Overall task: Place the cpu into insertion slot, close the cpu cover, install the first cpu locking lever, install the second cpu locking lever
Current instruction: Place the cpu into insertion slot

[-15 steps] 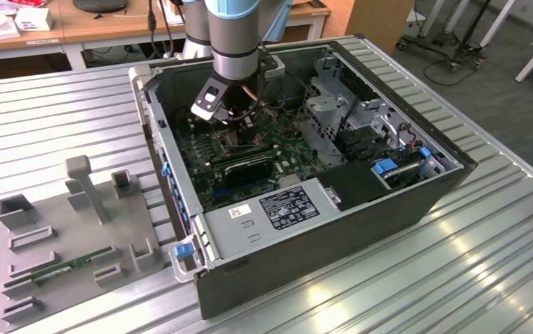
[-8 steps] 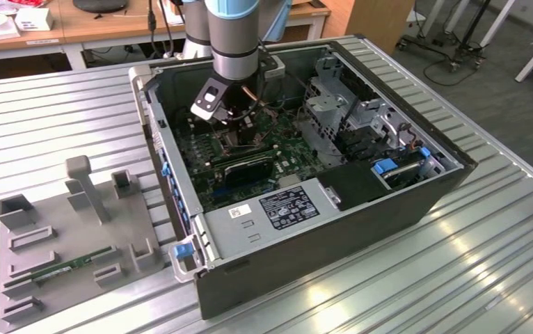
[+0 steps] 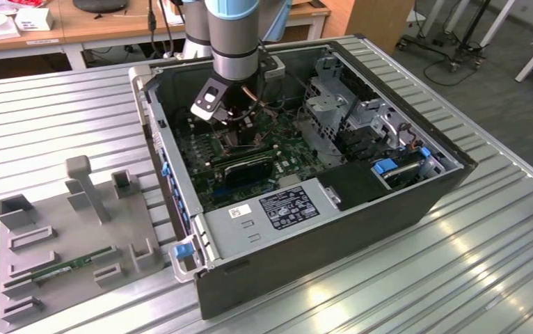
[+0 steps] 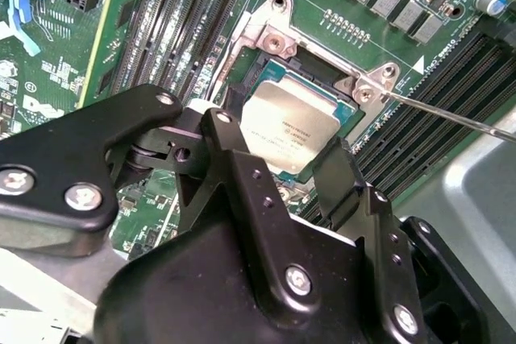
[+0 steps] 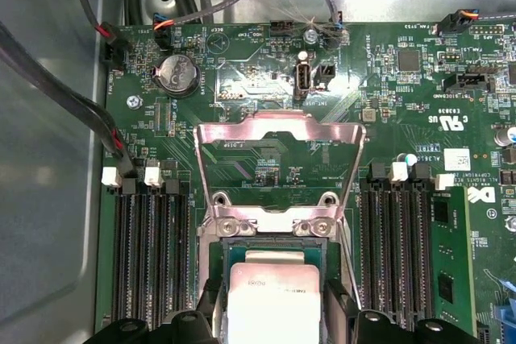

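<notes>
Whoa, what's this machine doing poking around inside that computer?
A robot arm is reaching down into an open computer case that lies on a metal table. Its gripper is right at the processor socket, where a small silver chip sits in or just above the socket; I can't tell which. The socket's metal cover is flipped open, and a thin locking lever sticks out beside it, so nothing is closed up yet.

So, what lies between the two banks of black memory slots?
In the first wrist view: the insertion slot holding the cpu, cpu cover open.
</notes>
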You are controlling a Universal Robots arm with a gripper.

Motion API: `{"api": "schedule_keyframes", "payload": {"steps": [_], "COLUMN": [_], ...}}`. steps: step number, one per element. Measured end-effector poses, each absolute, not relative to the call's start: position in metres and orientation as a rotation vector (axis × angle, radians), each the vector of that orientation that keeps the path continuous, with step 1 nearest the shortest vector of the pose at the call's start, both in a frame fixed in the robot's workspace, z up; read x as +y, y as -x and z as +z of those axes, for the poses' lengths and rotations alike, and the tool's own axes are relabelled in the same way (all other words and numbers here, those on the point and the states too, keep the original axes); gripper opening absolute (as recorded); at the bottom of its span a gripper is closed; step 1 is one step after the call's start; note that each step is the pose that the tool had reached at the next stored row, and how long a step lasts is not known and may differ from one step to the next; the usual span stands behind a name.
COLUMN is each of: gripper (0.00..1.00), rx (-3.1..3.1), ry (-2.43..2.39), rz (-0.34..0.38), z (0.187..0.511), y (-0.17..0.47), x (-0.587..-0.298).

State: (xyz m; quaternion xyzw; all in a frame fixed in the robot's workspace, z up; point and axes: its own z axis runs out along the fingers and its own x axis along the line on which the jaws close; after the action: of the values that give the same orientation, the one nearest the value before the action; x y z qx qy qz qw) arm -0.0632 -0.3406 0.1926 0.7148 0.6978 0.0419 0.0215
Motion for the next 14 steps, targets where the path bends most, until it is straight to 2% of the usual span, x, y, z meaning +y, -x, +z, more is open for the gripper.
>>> {"api": "schedule_keyframes", "payload": {"steps": [14], "gripper": [0.62], "rx": [2.163], "ry": [-2.216], "rz": [0.128], "z": [0.1940], "y": [0.0632], "x": [-0.3406]}}
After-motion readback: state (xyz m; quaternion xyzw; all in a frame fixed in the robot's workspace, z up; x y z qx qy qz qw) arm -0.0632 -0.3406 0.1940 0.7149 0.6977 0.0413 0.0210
